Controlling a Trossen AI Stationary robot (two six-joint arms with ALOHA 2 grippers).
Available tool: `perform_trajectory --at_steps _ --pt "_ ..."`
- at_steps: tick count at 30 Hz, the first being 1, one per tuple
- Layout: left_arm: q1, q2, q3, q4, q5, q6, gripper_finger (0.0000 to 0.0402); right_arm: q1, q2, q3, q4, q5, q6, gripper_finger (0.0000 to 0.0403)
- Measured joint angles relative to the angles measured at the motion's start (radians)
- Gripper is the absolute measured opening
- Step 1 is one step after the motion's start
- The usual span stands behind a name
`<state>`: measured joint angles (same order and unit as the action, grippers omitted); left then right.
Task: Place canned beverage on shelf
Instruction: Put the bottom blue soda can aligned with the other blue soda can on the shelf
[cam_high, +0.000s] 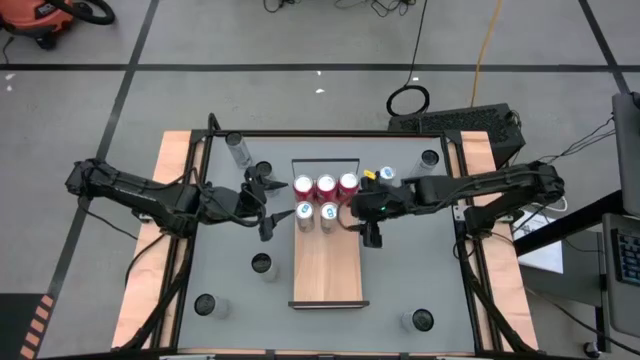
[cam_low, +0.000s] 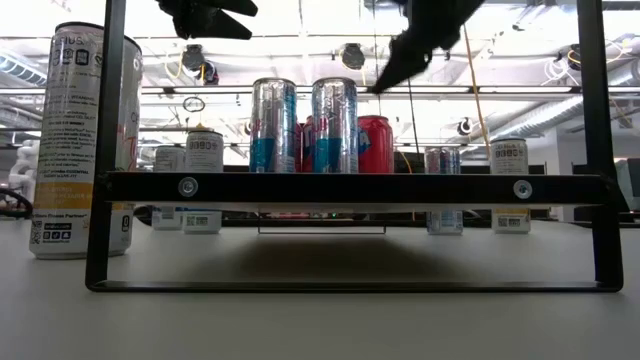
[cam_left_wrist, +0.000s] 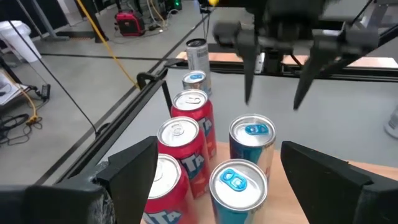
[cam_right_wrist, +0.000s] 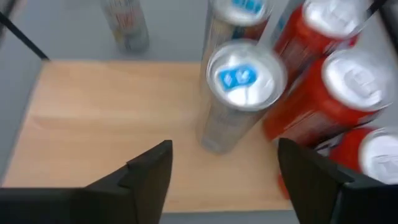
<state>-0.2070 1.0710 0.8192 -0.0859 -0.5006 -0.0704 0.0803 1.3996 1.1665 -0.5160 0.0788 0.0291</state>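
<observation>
On shelf (cam_high: 327, 270) rail end: five cans (cam_high: 326, 186); board's other half bare. Left tool (cam_high: 264, 203), right tool (cam_high: 371, 228) both wide.

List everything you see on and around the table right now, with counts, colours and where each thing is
Shelf: one, light-wood board, middle of the table.
Red cans: three, red, in a row at the shelf's rail end.
Blue-top cans: two, silver with blue tabs, on the shelf just in front of the red row.
Loose cans: about eight, mostly silver or dark-topped, standing on the grey table around the shelf.
Vacuum: one, orange, on the floor at the far left.
Left gripper: open, empty, just left of the shelf.
Right gripper: open, empty, at the shelf's right edge beside the blue-top cans.
</observation>
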Motion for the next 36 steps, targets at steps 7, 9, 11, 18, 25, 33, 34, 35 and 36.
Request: perform_trajectory --at_steps 7,9,11,18,25,33,34,35,36 --pt "0.0 0.0 0.0 0.013 -0.003 -0.003 0.0338 0.002 0.106 -0.001 -0.009 -0.001 -0.008 0.0171" --pt "-0.001 0.0 0.0 0.025 -0.003 -0.003 0.0338 0.002 0.121 -0.001 -0.005 -0.001 -0.008 0.0156" --pt "-0.001 0.0 0.0 0.034 -0.005 -0.002 0.0338 -0.001 0.132 -0.001 0.01 0.003 -0.008 0.0144" --pt "-0.001 0.0 0.0 0.058 -0.005 -0.002 0.0338 -0.02 0.166 -0.001 0.061 0.005 -0.016 0.0112" --pt "-0.002 0.0 0.0 0.051 -0.005 -0.005 0.0338 -0.025 0.192 -0.001 0.099 0.004 -0.022 0.01" --pt "-0.005 0.0 -0.007 0.05 -0.005 -0.036 0.0338 -0.025 0.244 -0.001 0.153 0.003 -0.014 0.01" --pt "-0.005 0.0 -0.008 0.047 -0.004 -0.047 0.0338 -0.025 0.251 -0.001 0.154 0.003 -0.012 0.01" --pt "-0.005 0.0 -0.008 0.042 -0.004 -0.053 0.0338 -0.025 0.254 -0.001 0.157 0.003 -0.011 0.01" --pt "-0.005 0.0 -0.008 0.042 -0.004 -0.054 0.0338 -0.025 0.256 -0.001 0.157 0.002 -0.011 0.01"
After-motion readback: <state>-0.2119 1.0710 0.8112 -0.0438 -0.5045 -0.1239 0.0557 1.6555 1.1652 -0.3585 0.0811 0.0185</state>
